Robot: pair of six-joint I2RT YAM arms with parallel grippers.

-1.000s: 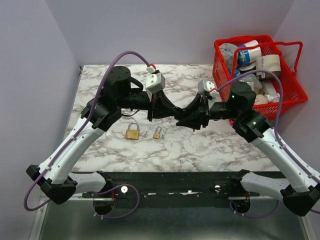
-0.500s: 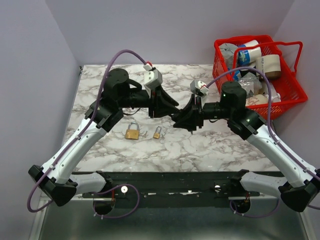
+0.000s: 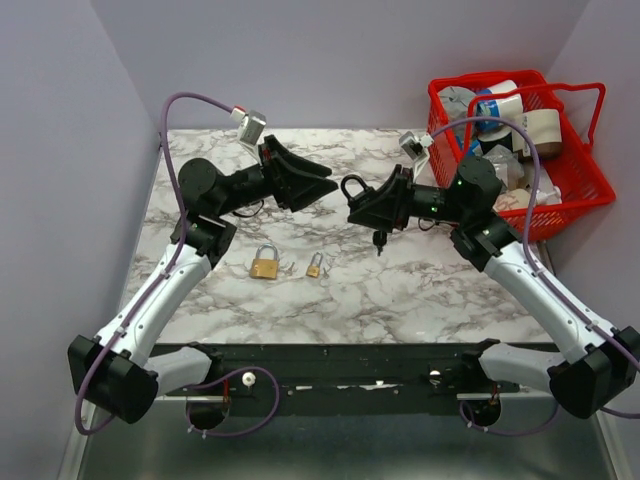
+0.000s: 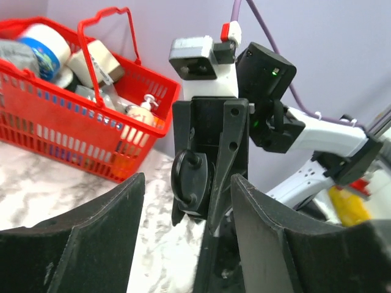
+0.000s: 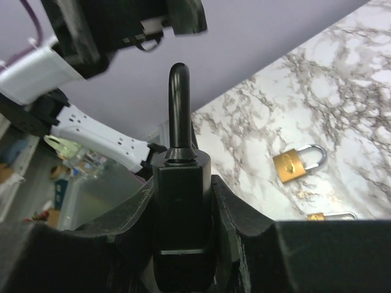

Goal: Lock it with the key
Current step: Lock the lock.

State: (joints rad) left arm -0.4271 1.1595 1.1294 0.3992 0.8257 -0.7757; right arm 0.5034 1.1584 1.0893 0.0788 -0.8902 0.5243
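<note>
You have one marbled table (image 3: 420, 290), lilac walls (image 3: 350, 60) round it. Two lie near: large brass padlock (image 3: 264, 264), small brass padlock (image 3: 315, 266). Right gripper (image 3: 358, 208) clamps one black padlock (image 5: 181, 201), the key (image 3: 378, 239) dangling beneath; left gripper (image 3: 322, 186) gapes wide. One red basket (image 3: 575, 195), far right.

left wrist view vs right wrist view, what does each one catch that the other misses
Only the left wrist view shows the red basket of supplies and the right arm behind its gripper. Only the right wrist view shows the large brass padlock and the small brass padlock lying flat, plus the left arm. Both show the black padlock clamped in the right gripper, the marble table and the purple wall.
</note>
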